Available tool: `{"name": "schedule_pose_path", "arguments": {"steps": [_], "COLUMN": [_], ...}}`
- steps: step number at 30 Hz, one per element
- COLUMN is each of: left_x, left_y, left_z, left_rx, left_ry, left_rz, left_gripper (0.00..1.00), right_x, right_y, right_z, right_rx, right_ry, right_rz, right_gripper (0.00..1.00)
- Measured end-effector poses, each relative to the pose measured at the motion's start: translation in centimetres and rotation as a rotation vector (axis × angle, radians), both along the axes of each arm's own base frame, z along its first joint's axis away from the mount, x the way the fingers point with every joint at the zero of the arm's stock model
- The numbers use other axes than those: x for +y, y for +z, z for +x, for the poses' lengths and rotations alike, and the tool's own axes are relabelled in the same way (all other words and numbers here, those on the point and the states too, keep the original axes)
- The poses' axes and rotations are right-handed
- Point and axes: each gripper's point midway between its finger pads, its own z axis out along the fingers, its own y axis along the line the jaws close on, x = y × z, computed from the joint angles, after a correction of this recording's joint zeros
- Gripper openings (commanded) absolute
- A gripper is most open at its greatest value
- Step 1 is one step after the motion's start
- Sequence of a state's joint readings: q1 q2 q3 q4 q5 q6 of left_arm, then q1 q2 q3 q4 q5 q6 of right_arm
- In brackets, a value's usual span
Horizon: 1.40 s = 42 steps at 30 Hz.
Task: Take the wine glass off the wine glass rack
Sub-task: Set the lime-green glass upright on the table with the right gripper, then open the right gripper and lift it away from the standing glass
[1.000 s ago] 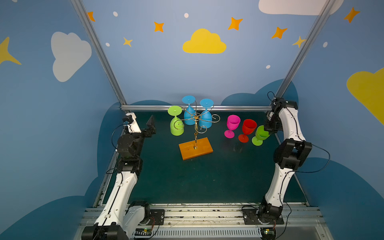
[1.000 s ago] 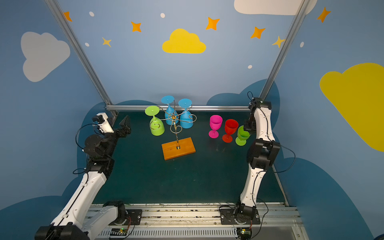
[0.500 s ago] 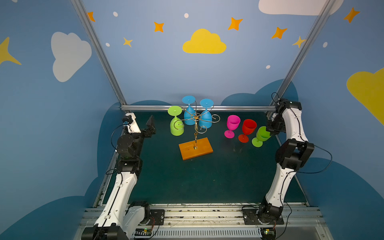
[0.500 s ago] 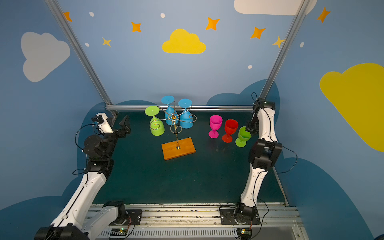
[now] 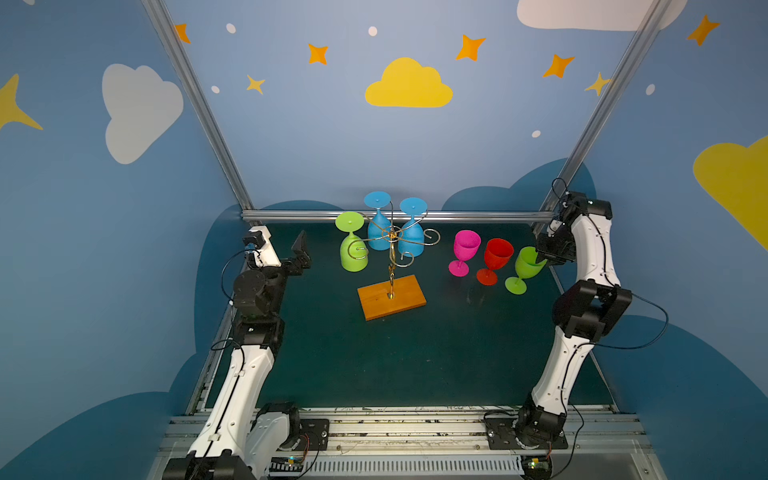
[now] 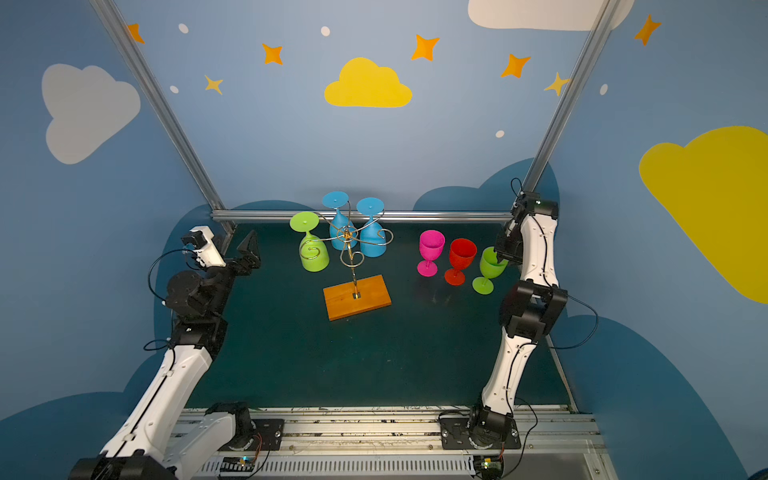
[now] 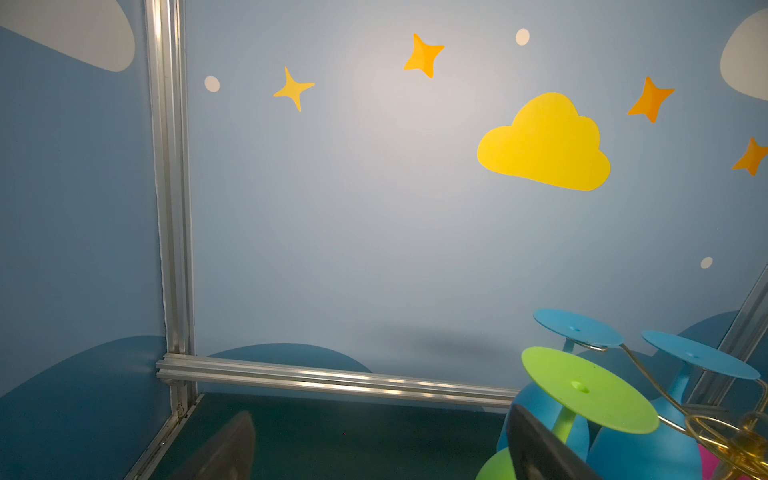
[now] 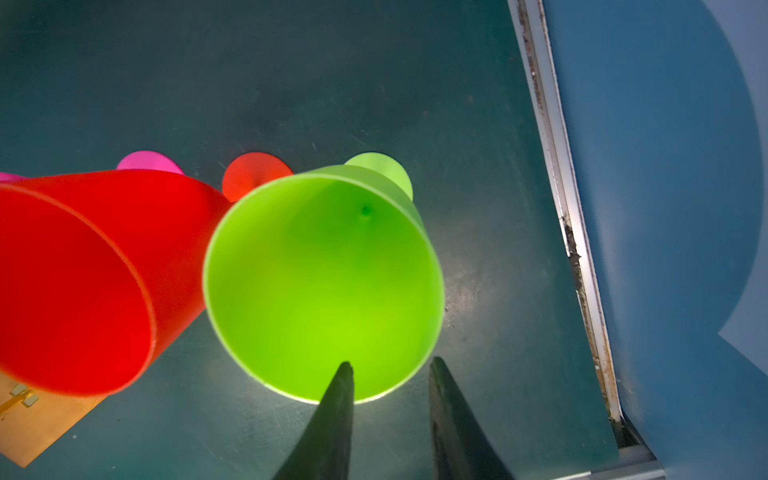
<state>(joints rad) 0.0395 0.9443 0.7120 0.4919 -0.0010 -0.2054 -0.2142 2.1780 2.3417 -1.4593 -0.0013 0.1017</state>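
three glasses [image 5: 379, 232] are hung on wine glass rack [image 5: 391, 266]; right gripper [image 8: 390, 363] is parted astride green glass [image 8: 324, 282] rim, likely for release; left gripper [image 5: 302, 254] is spread wide, empty.

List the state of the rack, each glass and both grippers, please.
rack: upright, three glasses on it
hung green glass: upside down on the rack
left blue glass: upside down on the rack
right blue glass: upside down on the rack
pink glass: upright, off the rack
red glass: upright, off the rack
standing green glass: upright, off the rack
left gripper: open, empty
right gripper: open, astride the standing green glass's rim
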Motion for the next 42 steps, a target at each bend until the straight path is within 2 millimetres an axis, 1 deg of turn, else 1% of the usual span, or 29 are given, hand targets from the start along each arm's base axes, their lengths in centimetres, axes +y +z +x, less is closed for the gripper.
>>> {"name": "schedule_pose_path", "arguments": {"steps": [3,5,8,11,13,15,18,20,22,24,25,30,32,34,36,39,40,42], "left_x": [0.1,0.1,0.3,0.4,0.5,0.6,0.6,0.7,0.7,0.7,0.7,0.8,0.5,0.0,-0.3,-0.7,-0.8,-1.2], "left_y": [0.1,0.1,0.0,-0.2,-0.3,-0.5,-0.9,-1.1,-1.3,-1.5,-1.5,-1.4,-1.4,-0.9,0.0,1.6,1.9,1.8], "left_z": [-0.1,-0.2,-0.2,-0.2,-0.1,-0.1,0.0,0.1,0.3,0.4,0.5,0.8,0.8,1.0,1.3,1.7,1.9,2.1], "left_rx": [-0.001,-0.002,0.002,0.011,0.018,0.025,0.041,0.056,0.075,0.087,0.095,0.118,0.13,0.148,0.165,0.19,0.199,0.229], "left_ry": [0.005,0.009,0.018,0.025,0.03,0.032,0.033,0.033,0.028,0.023,0.021,0.002,-0.019,-0.049,-0.076,-0.109,-0.124,-0.16], "left_rz": [0.0,-0.001,-0.003,-0.005,-0.006,-0.01,-0.016,-0.022,-0.032,-0.039,-0.045,-0.092,-0.113,-0.133,-0.159,-0.219,-0.241,-0.283], "left_gripper": [0.93,0.93,0.93,0.93,0.93,0.93,0.93,0.93,0.93,0.92,0.92,0.92,0.92,0.89,0.87,0.84,0.83,0.82], "right_x": [0.0,0.0,0.6,1.6,2.7,4.0,6.7,8.2,9.8,11.3,11.9,14.9,15.9,17.0,18.1,20.1,20.8,21.8], "right_y": [0.4,1.2,3.7,7.4,10.1,12.0,13.7,13.7,13.3,13.4,13.8,16.3,16.4,15.8,14.7,12.9,12.3,11.9], "right_z": [0.1,0.0,-0.3,-1.0,-2.1,-3.6,-6.2,-7.6,-9.1,-10.3,-10.8,-11.9,-12.1,-12.3,-12.4,-12.9,-13.2,-13.9], "right_rx": [-0.016,-0.039,-0.109,-0.213,-0.3,-0.371,-0.502,-0.592,-0.681,-0.755,-0.794,-0.959,-0.994,-1.006,-0.996,-0.963,-0.952,-0.947], "right_ry": [-0.007,-0.012,-0.014,-0.009,0.005,0.021,0.083,0.112,0.149,0.187,0.212,0.333,0.37,0.406,0.438,0.493,0.515,0.546], "right_rz": [0.013,0.024,0.042,0.075,0.099,0.13,0.194,0.224,0.241,0.251,0.254,0.276,0.291,0.312,0.331,0.361,0.371,0.378], "right_gripper": [0.34,0.34,0.34,0.35,0.37,0.41,0.45,0.51,0.55,0.57,0.57,0.6,0.6,0.61,0.62,0.67,0.69,0.71]}}
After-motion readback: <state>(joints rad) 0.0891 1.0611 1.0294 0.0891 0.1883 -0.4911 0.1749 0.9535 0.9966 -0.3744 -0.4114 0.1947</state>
